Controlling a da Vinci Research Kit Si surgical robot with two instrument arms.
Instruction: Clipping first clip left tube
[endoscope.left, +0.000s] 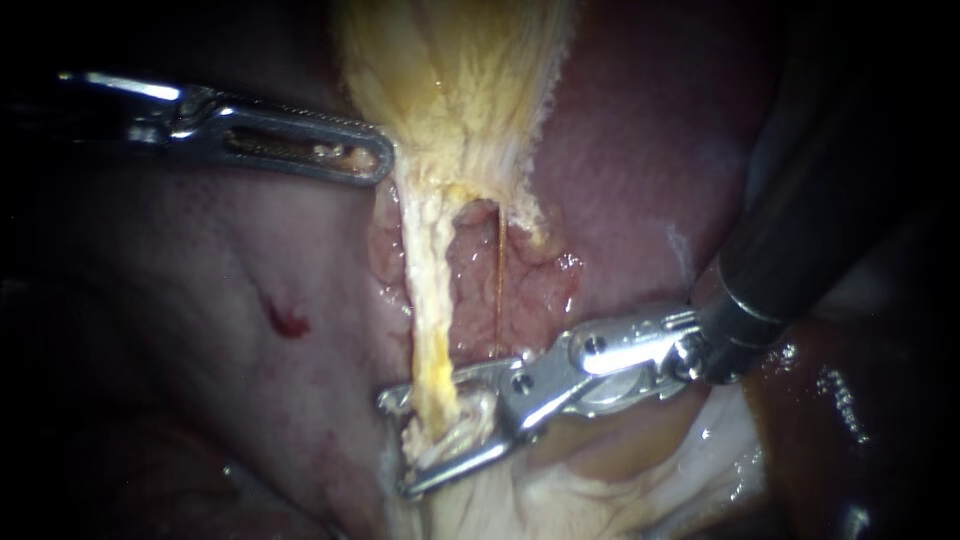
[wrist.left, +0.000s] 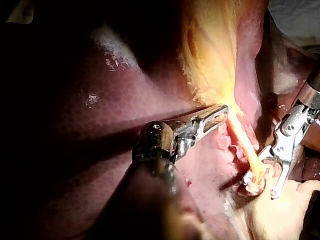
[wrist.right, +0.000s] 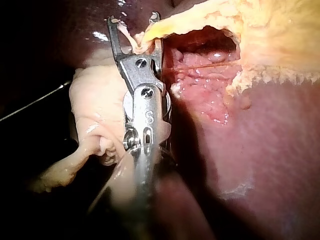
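right instrument (endoscope.left: 400, 445) astride left tube (endoscope.left: 425, 310) low down, left instrument (endoscope.left: 375, 160) beside it higher, liver (endoscope.left: 650, 150) behind

The liver (endoscope.left: 640, 150) is faced at close range by the endoscope; the left instrument (endoscope.left: 375, 160) is admitted from 10 o'clock, the right instrument (endoscope.left: 400, 445) from 2 o'clock. Each wrist view is taken along its own shaft, toward the tissue. The left tube (endoscope.left: 428, 300) is shared by all three.
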